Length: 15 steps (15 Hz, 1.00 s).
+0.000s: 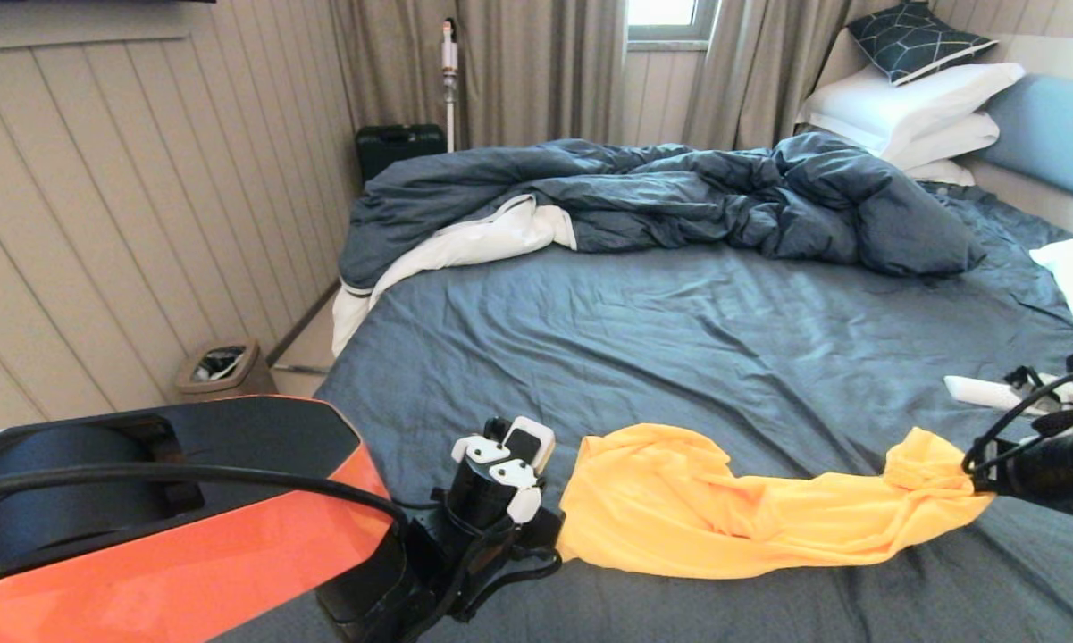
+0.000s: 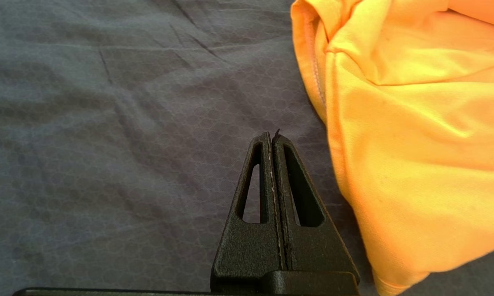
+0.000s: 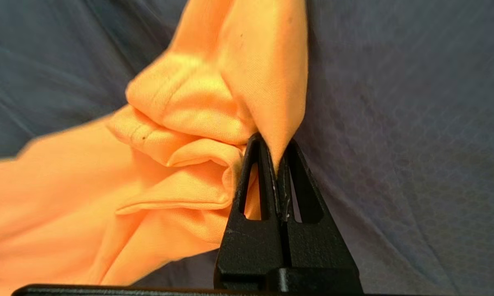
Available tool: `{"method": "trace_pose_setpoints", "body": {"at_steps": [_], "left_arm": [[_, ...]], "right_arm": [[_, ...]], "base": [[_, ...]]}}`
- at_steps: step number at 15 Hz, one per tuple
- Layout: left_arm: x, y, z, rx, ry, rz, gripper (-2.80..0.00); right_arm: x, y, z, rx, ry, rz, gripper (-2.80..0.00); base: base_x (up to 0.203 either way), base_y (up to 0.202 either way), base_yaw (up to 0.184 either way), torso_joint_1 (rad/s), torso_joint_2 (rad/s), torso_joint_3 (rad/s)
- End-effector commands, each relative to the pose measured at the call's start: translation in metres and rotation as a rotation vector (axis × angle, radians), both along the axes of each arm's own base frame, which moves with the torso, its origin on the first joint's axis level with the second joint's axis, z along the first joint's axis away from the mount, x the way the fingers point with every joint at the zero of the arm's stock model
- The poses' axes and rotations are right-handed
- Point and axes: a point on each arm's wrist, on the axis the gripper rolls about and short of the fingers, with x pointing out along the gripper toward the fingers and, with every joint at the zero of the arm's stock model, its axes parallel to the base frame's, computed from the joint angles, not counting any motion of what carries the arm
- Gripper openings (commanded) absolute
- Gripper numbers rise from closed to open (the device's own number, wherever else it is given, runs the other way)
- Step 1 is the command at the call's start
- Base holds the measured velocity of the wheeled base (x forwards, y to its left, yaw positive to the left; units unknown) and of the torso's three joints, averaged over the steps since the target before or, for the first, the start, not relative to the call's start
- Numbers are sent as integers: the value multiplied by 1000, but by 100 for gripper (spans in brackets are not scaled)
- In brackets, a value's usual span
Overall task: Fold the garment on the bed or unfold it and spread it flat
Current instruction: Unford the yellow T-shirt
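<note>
Yellow T-shirt (image 1: 750,509) lies bunched in a long strip on the near part of the bed (image 1: 679,339). One end is pinched tight in the right gripper (image 3: 276,162). The left gripper (image 2: 272,137) is closed on nothing, just beside the other end, resting over the blue sheet.

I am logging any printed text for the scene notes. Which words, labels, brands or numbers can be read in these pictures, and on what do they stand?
None can be read.
The garment lies bunched on the bed showing only plain yellow cloth; no lettering faces any view.
The right gripper, shut on the garment's end, and the left gripper, shut and empty beside it, bear no marking that shows.
</note>
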Motion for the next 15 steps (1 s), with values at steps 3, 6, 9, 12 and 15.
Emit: {"method": "trace_pose_setpoints", "body": {"at_steps": [3, 6, 9, 12, 15], "left_arm": [[0, 0, 2, -6, -7, 2, -280], [2, -2, 5, -17, -16, 2, -280], [5, -1, 12, -41, -34, 12, -280], [12, 8, 30, -76, -61, 41, -280], [23, 17, 36, -78, -57, 76, -280]], "right_arm": [[-18, -10, -18, 4, -1, 2, 0], [-41, -28, -2, 12, -93, -19, 0], [-60, -29, 26, 22, -218, 10, 0], [-72, -17, 39, 18, -266, 36, 0], [-79, -1, 53, 74, -319, 111, -280]], "base": [[0, 0, 0, 0, 0, 0], [0, 0, 0, 0, 0, 0], [0, 0, 0, 0, 0, 0], [0, 0, 0, 0, 0, 0], [0, 0, 0, 0, 0, 0]]}}
